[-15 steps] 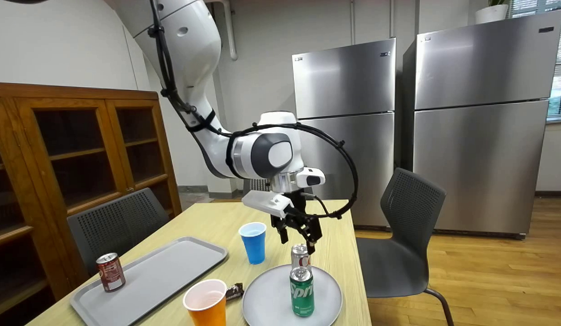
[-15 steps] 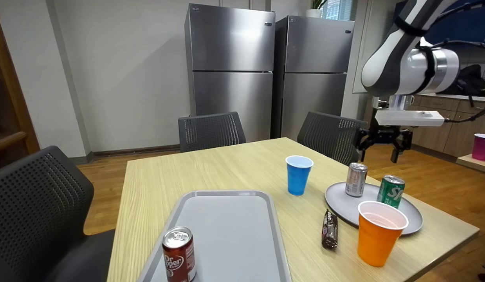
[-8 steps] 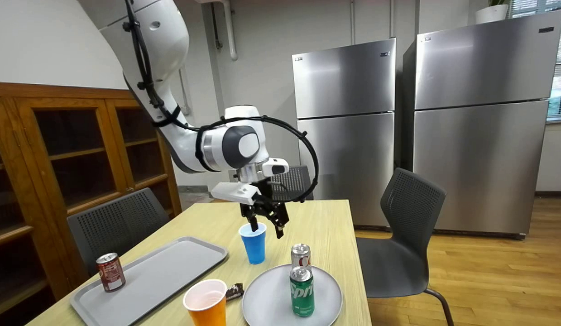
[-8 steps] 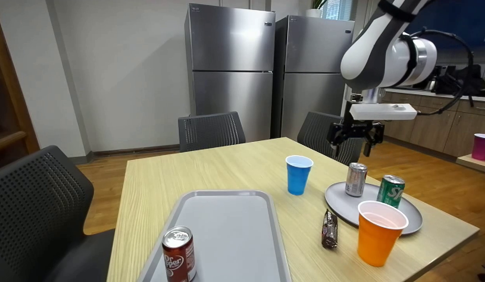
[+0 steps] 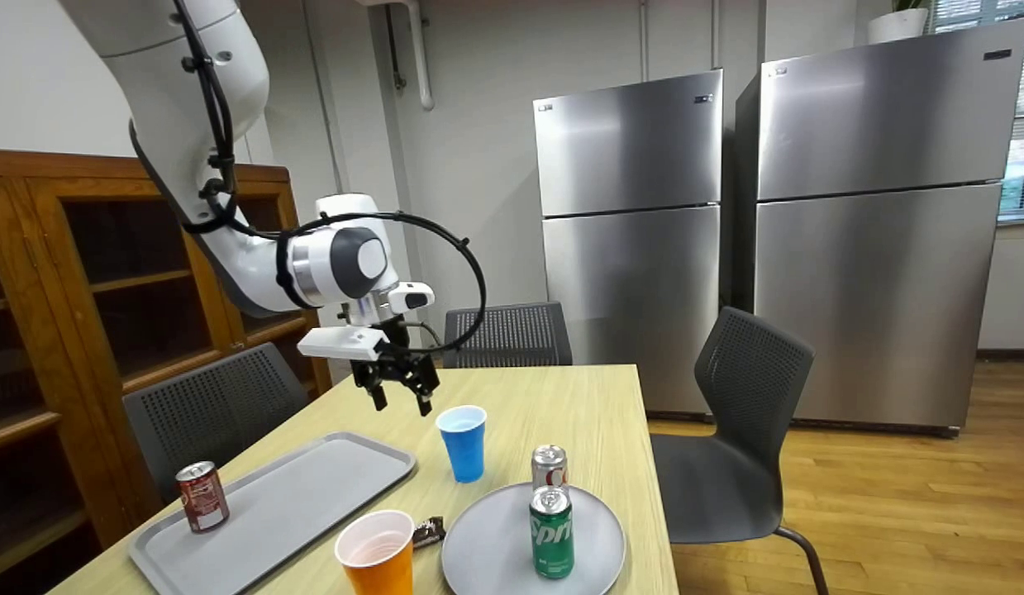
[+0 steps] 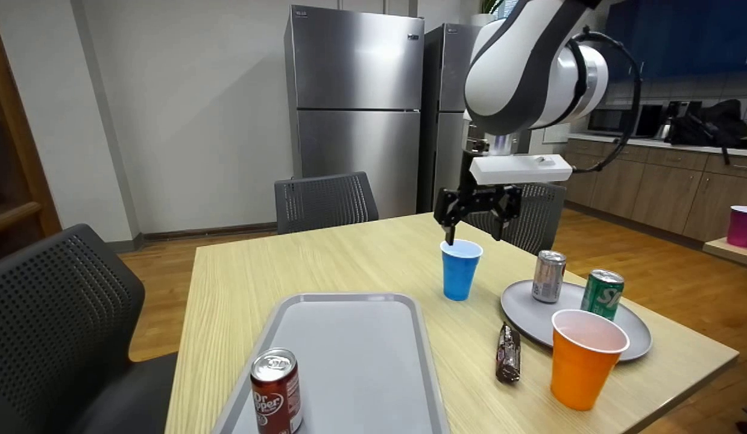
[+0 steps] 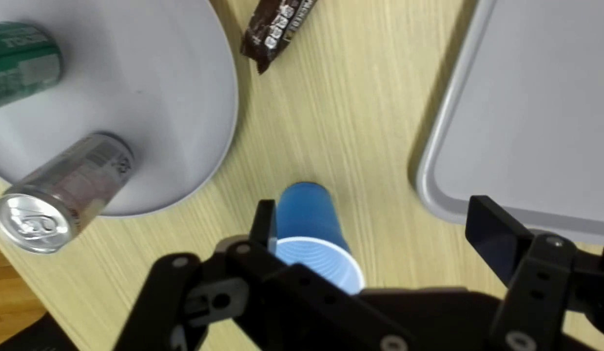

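"Hovering over the table [image 5: 578, 413], did the gripper [image 5: 402, 405] hold anything?"

"Nothing. Its fingers [image 7: 263, 222] stood wide apart with only air between them."

"Where was the blue cup [image 7: 306, 214]?"

"Upright on the table, below the gripper and off toward one finger, not touching. It was the nearest thing, and it rested on its narrow base, so its wide mouth faced up."

"And why the plate [image 7: 185, 112]?"

"Presumably to keep drinks together. Out past that same finger, the silver can [image 7: 85, 170] and green can [image 7: 24, 68] stood upright on it, the green one farther off. Flat bottoms probably kept them steady."

"What lay the opposite way?"

"The tray [image 7: 540, 122], stretching away past the other finger, with the red can [image 5: 202, 500] upright near its far edge, perhaps set apart from the rest. A bar [image 7: 277, 31] lay flat between plate and tray, likely because its long wrapper gave it nothing to stand on. The orange cup [image 6: 587, 367] stood near that bar, farther from the gripper than the blue one."
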You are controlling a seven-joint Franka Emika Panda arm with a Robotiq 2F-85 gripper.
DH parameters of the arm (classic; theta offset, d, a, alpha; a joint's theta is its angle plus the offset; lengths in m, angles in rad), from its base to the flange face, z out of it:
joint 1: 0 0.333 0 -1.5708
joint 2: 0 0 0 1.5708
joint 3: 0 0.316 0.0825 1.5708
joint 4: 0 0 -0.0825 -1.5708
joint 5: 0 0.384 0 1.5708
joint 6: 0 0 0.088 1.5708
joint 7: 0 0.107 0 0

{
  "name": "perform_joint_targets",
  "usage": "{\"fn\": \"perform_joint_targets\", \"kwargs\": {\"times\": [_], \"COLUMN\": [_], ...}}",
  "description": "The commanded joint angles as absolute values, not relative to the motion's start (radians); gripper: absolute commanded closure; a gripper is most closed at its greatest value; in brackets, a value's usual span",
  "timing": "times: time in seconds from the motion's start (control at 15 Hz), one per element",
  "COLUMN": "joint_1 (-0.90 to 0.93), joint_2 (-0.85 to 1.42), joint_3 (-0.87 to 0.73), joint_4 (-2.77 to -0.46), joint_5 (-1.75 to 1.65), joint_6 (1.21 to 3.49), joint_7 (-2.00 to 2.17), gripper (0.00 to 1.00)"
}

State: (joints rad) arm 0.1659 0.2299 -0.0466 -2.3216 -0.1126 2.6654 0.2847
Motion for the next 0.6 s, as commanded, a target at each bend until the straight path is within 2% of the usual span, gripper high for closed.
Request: {"fn": "perform_joint_targets", "kwargs": {"times": [0.0,0.53], "joint_1": [0.218,0.315], "joint_2": [0.221,0.280], "joint_3": [0.002,0.121], "joint_4": [-2.295,-2.213], "joint_5": [-0.156,-0.139], "joint_6": [2.638,2.638], "joint_7": [0.339,0.304], "gripper": [0.00,0.00]}}
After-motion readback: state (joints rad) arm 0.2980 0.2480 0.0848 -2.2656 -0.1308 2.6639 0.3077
